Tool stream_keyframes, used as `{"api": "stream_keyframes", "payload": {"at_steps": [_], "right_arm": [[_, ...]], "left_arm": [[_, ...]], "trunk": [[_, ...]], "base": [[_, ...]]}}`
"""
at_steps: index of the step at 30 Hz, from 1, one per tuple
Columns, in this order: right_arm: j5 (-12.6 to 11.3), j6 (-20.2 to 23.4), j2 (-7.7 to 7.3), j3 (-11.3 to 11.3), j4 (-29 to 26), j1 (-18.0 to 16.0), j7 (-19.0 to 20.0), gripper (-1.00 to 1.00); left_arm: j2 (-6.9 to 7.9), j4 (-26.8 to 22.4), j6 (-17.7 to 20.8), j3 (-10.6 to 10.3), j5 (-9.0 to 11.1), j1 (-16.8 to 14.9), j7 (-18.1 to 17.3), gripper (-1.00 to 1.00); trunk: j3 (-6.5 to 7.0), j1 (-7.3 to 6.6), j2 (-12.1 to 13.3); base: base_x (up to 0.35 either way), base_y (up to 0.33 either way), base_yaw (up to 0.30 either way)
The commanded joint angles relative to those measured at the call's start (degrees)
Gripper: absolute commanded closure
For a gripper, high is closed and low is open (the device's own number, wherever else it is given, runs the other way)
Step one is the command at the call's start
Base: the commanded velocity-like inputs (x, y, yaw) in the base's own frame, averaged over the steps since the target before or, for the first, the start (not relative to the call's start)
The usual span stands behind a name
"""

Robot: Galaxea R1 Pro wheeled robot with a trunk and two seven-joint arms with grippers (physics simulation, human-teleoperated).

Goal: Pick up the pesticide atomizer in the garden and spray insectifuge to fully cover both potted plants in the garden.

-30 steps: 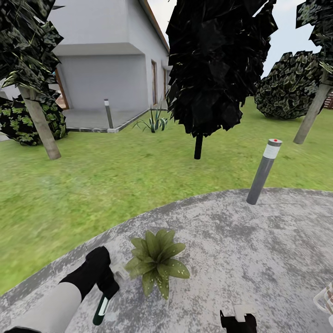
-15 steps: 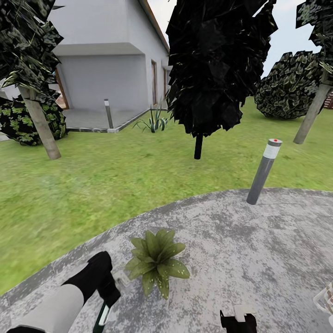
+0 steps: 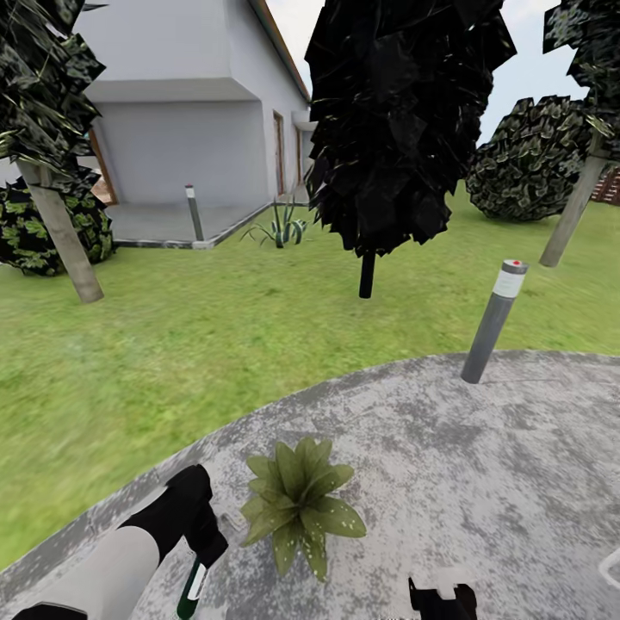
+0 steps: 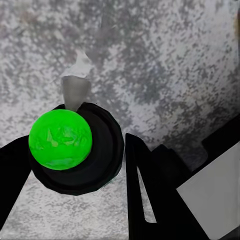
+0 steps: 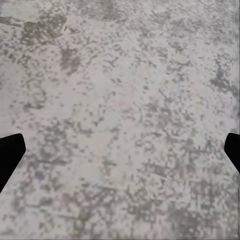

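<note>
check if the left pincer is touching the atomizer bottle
Touching. In the left wrist view the black fingers flank the pesticide atomizer and press against its dark round body. In the head view it hangs from the left pincer beside the potted plant.

My left gripper holds the atomizer just left of the plant on the patio; a lamp stands at its far edge; lawn lies beyond.

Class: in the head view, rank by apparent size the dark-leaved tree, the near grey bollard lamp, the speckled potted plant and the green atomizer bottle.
1. Dark-leaved tree.
2. Grey bollard lamp and speckled green potted plant: alike; the plant is nearer, so unsure.
3. Slim dark green atomizer bottle, partly hidden by the left gripper.
</note>
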Motion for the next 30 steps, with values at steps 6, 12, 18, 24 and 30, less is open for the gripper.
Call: {"api": "stream_keyframes", "payload": {"at_steps": [6,12,18,24,30], "right_arm": [[-0.28,-0.14,0.0,0.48,0.05,-0.04,-0.27,-1.0],[-0.28,-0.14,-0.06,0.48,0.05,0.01,-0.27,-1.0],[-0.27,-0.14,-0.17,0.47,0.05,0.03,-0.22,-1.0],[-0.28,-0.14,-0.18,0.43,0.05,0.19,-0.27,-1.0],[-0.28,-0.14,-0.09,0.44,0.05,0.26,-0.27,-1.0]], "left_arm": [[0.27,-0.13,0.22,-0.39,-0.8,0.02,-0.39,1.0],[-0.3,-0.11,0.56,-1.43,-4.68,-0.43,-0.65,1.0],[-0.6,-0.11,0.74,-1.8,-6.77,-0.43,-0.82,1.0],[-0.62,-0.03,0.75,-1.82,-6.87,-0.01,-0.73,1.0],[-0.82,-0.14,0.91,-1.74,-6.81,-0.38,-0.75,1.0]], "trunk": [[-0.05,-0.01,-0.02],[-0.05,-0.01,-0.02],[-0.05,-0.01,-0.02],[-0.05,-0.01,-0.02],[-0.05,-0.01,-0.02]], "base": [[0.003,0.003,-0.207],[0.0,0.0,-0.009],[0.0,0.0,0.0],[-0.027,0.148,0.0],[0.077,0.286,-0.064]]}}
